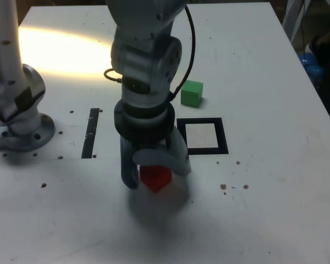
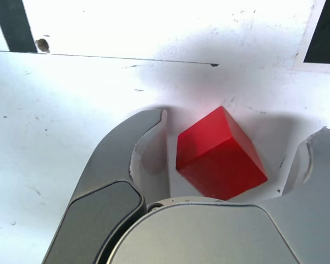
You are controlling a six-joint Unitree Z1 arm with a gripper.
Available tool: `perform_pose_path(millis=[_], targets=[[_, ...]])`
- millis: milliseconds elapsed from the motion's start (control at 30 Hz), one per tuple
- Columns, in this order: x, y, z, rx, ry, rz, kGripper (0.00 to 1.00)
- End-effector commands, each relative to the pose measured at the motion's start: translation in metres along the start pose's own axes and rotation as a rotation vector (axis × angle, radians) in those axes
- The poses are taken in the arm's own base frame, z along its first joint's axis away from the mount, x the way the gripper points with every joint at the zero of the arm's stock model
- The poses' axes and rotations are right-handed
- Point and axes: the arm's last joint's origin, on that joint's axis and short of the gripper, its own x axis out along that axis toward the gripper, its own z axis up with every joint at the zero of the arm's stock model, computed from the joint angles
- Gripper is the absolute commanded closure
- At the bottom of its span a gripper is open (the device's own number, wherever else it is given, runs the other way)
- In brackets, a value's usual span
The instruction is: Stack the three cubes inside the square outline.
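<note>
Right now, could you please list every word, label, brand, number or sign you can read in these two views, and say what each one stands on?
None: no readable text in either view.
The red cube, green cube, square outline, tape strip, table and gripper are all plain.

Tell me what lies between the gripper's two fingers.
The red cube sits between the fingers, with gaps on both sides in the wrist view; the exterior view shows it on the white table under the gripper.
</note>
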Motion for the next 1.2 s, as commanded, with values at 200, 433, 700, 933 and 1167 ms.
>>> perform_pose_path(millis=[200, 433, 700, 933, 1167], targets=[[0.0091, -0.0054, 0.0078, -0.015, 0.004, 0.027, 0.23], [0.0093, -0.0051, 0.0076, -0.027, 0.006, 0.032, 0.36], [0.0103, -0.0053, 0.0077, -0.028, 0.012, 0.033, 0.51], [0.0093, -0.005, 0.0073, -0.028, 0.012, 0.033, 0.58], [0.0012, -0.0056, 0.0109, 0.005, -0.026, 0.045, 0.58]])
